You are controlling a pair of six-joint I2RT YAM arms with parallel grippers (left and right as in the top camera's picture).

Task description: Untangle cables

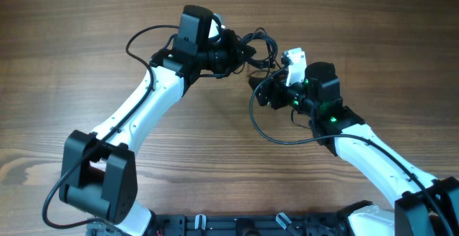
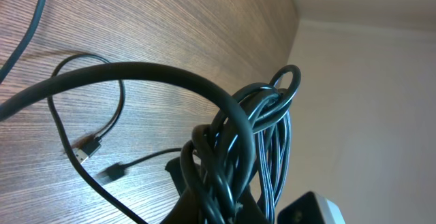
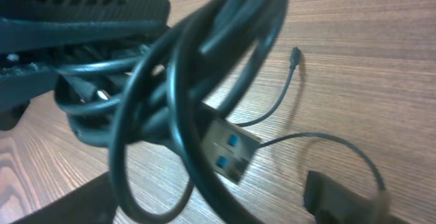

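Note:
The cables (image 1: 257, 44) hang as a dark bunched coil above the table's far middle. My left gripper (image 1: 239, 54) is shut on that bundle; in the left wrist view the black strands (image 2: 262, 125) rise in a tight knot out of the closed jaws (image 2: 221, 207). Two small plug ends (image 2: 87, 146) dangle loose from the bundle. My right gripper (image 1: 267, 90) stands open just right of and below the bundle. In the right wrist view its fingers (image 3: 337, 197) spread wide around a thick loop (image 3: 136, 163) and a blue-tongued USB plug (image 3: 231, 150), gripping neither.
The right arm's own black cable arcs in a long loop above the wooden table (image 1: 86, 35) beside the right gripper. The left arm's own thick cable (image 1: 143, 36) arcs beside its wrist. Both white arms reach in from the near edge.

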